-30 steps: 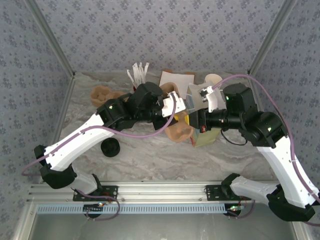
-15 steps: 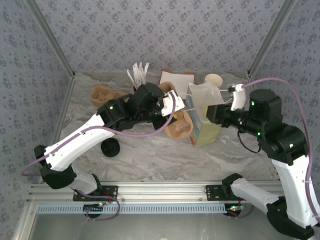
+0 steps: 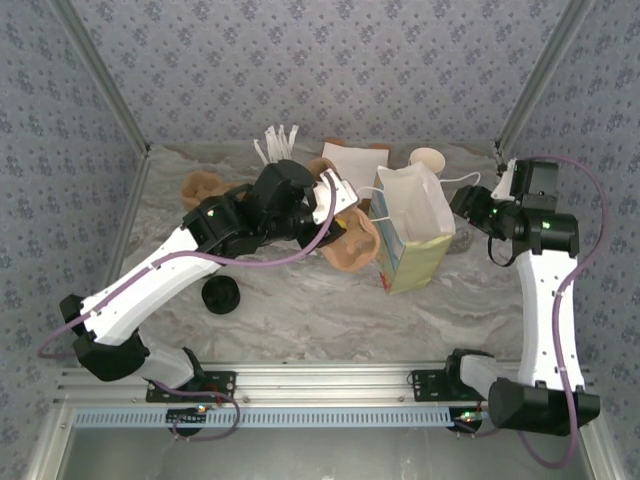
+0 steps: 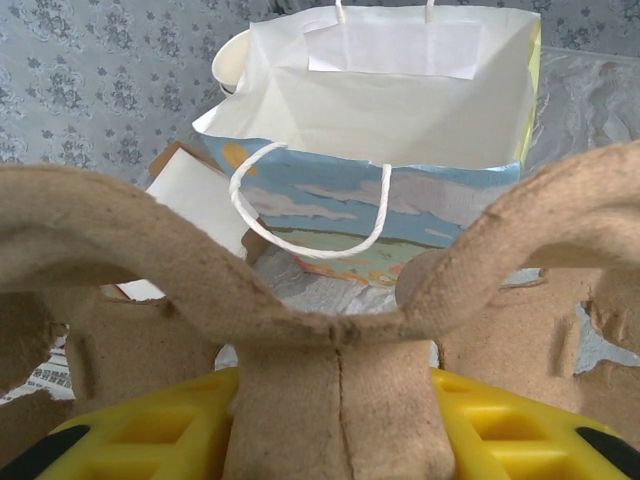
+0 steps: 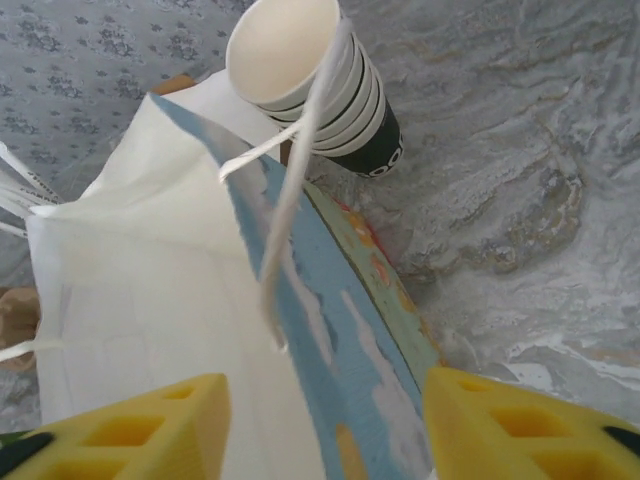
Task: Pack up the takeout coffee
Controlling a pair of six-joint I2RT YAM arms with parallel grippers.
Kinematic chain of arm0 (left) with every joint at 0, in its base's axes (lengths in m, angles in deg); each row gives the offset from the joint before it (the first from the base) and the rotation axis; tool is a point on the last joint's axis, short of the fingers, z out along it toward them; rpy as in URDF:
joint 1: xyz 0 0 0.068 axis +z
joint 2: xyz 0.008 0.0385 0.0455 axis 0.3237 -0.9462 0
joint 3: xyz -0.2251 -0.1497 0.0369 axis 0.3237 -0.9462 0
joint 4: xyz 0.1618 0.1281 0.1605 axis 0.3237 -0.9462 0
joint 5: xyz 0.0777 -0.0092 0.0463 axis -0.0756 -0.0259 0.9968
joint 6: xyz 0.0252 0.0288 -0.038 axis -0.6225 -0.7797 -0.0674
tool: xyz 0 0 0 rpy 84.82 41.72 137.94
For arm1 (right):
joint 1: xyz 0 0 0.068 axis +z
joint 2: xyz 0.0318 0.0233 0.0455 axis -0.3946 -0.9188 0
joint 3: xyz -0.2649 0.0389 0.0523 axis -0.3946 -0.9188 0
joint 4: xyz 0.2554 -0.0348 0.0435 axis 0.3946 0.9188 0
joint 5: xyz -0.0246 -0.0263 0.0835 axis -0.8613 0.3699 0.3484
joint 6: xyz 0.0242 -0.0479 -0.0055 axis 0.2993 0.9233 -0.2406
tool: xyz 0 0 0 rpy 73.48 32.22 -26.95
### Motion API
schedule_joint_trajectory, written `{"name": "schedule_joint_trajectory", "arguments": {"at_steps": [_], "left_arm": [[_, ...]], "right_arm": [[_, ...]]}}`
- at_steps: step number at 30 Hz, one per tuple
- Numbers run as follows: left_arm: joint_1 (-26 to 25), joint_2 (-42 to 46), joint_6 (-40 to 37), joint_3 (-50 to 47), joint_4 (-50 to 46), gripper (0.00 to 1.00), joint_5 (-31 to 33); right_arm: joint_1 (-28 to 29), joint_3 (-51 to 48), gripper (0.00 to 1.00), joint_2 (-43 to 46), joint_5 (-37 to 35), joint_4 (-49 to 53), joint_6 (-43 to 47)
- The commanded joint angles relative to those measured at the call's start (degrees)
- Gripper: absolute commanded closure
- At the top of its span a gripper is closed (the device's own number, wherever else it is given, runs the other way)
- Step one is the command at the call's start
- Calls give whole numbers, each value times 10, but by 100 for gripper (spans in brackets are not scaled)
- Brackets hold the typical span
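The takeout coffee is a dark green paper cup (image 3: 427, 158) with a cream rim (image 5: 300, 50), standing behind the bag with several rims nested in it. Its black lid (image 3: 220, 295) lies on the table at the left. The white-and-yellow paper bag (image 3: 412, 205) stands open in the middle (image 4: 400, 100). My left gripper (image 3: 340, 215) is shut on the centre post of a brown pulp cup carrier (image 4: 120, 230), just left of the bag. My right gripper (image 3: 463, 203) is open to the right of the bag, whose blue side wall (image 5: 330, 330) runs between the yellow fingers (image 5: 150, 420).
A second pulp carrier (image 3: 205, 188) lies at the back left. White sticks (image 3: 275, 145) stand in a holder behind my left arm. White paper (image 3: 355, 158) lies behind the bag. Patterned walls close in the back and both sides.
My right gripper has opened, let go of the bag's rim and drawn back to the right. The bag's mouth now stands open. My left arm shifted slightly left with the carrier.
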Motion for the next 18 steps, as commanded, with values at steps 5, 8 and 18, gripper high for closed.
{"name": "schedule_joint_trajectory", "arguments": {"at_steps": [5, 8, 18], "left_arm": [[9, 20, 19, 31, -16, 56, -14], [11, 21, 19, 32, -16, 56, -16], [13, 24, 16, 47, -35, 57, -17]], "right_arm": [[-17, -5, 39, -36, 109, -90, 15], [-17, -13, 39, -52, 115, -107, 19], [18, -11, 44, -94, 95, -98, 42]]}}
